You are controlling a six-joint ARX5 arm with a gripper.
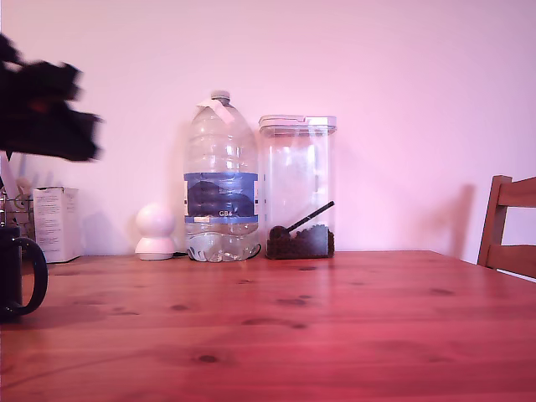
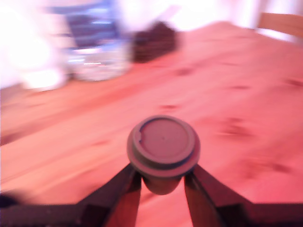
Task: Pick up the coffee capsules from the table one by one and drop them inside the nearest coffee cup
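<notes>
Holding a coffee capsule (image 2: 163, 152) between its two dark fingers (image 2: 120, 191), the gripper (image 2: 162, 182) is closed snugly on the capsule's tapered body just below the wide rim. I see the flat round face of the capsule turned toward the wrist camera, with the fingers pressing in from either side. The wrist view is smeared with motion blur, so I cannot make out finer detail on the capsule.

I note the capsule is raised clear of the table (image 1: 335, 335), whose reddish-brown wood and dark knots fill the ground behind it in the wrist view.

From the exterior view, I see the arm (image 1: 42, 109) only as a blurred black mass high at the exterior view's left edge, well above the tabletop. Below it, at that same edge, stands the coffee cup (image 1: 18, 272), a black mug cut off by the frame with its loop handle showing.

Along the back of the table I record a large water bottle (image 1: 221, 180) with a blue label, a clear canister (image 1: 298, 186) just beside it holding dark beans and a black scoop, a small white rounded object (image 1: 156, 231), and a white carton (image 1: 57, 222). A wooden chair (image 1: 509, 226) shows at the exterior view's right.
</notes>
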